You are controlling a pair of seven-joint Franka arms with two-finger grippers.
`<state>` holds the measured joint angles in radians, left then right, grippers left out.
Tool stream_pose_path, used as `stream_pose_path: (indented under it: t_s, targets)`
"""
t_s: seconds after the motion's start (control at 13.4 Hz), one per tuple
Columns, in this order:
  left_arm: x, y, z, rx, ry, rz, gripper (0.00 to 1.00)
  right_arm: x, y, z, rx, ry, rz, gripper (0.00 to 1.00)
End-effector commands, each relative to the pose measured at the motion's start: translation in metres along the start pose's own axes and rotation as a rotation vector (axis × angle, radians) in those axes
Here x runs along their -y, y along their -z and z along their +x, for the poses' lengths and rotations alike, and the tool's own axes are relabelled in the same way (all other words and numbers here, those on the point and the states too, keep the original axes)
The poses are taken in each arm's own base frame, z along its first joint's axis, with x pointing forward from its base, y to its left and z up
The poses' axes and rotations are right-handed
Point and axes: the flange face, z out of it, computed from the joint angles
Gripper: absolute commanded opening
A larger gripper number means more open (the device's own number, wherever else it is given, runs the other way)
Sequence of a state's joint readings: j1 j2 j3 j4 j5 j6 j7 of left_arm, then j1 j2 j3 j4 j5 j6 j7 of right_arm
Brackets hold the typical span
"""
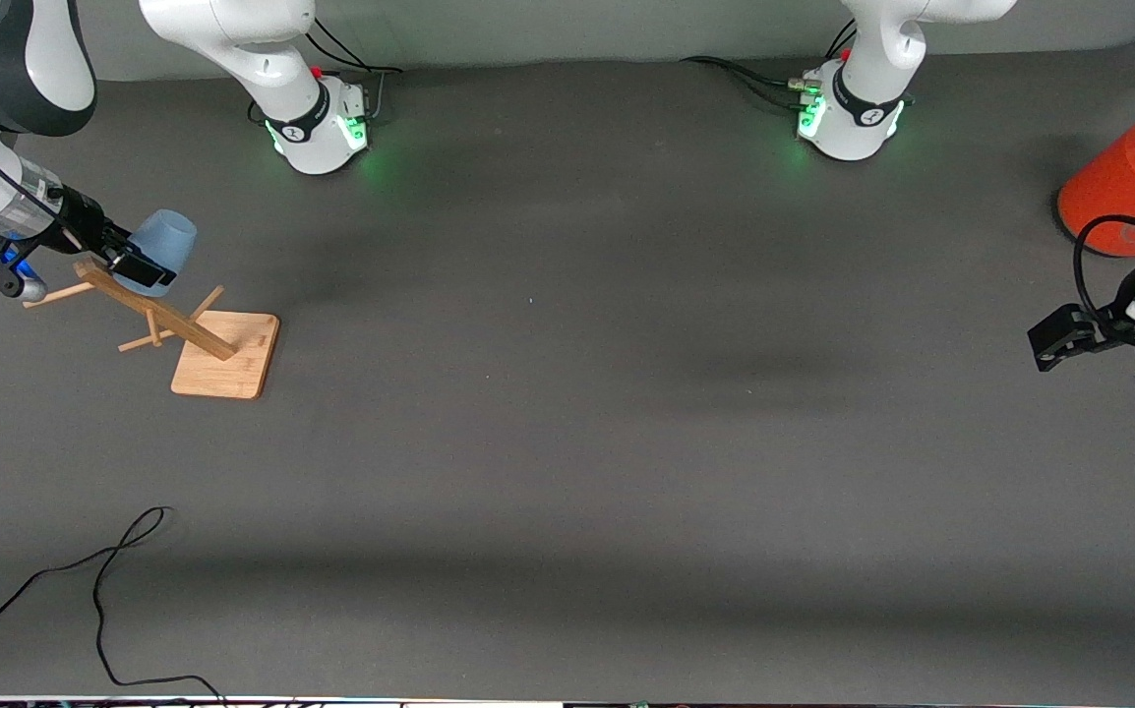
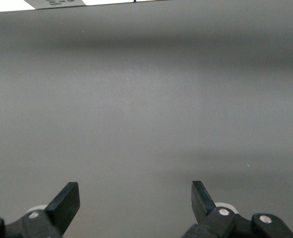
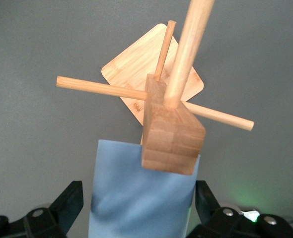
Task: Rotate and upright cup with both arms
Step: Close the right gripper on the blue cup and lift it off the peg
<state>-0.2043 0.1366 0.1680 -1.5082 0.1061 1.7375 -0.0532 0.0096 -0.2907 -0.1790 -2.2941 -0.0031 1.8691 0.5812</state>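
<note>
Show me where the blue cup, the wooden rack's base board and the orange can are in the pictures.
blue cup (image 1: 167,242), front view, on its side wall near the closed bottom.
wooden rack's base board (image 1: 233,364), front view, on the flat bare top.
orange can (image 1: 1113,187), front view, on its orange side wall.

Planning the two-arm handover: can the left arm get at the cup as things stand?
Probably not yet. The cup still hangs on the wooden rack, between the right tool's open fingers, while the left tool waits open at the table's left-arm end.
</note>
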Motion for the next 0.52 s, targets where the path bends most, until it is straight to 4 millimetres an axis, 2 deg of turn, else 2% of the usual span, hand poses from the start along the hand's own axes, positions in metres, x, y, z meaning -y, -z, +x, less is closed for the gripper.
stream_pose_path:
  t_s: [0.0, 0.07, 0.15, 0.22, 0.45]
  targets:
    - [-0.0009, 0.0047, 0.0009, 0.007, -0.021, 0.016, 1.0, -0.002, 0.0014, -0.0045, -0.004, -0.024, 0.028, 0.74]
    - [-0.0027, 0.005, 0.0009, 0.007, -0.024, 0.015, 1.0, -0.0033, 0.0011, -0.0041, -0.001, -0.027, 0.027, 0.53]
    - [-0.0036, 0.0051, 0.0009, 0.006, -0.025, 0.015, 1.0, -0.004, 0.001, -0.0038, 0.001, -0.028, 0.027, 0.38]
    - [-0.0028, 0.005, 0.0009, 0.007, -0.024, 0.015, 1.0, -0.0047, 0.0008, -0.0036, 0.003, -0.028, 0.027, 0.32]
    - [-0.0016, 0.0071, 0.0013, 0.002, -0.02, 0.015, 1.0, -0.0065, 0.0054, -0.0076, 0.008, -0.028, 0.025, 0.32]
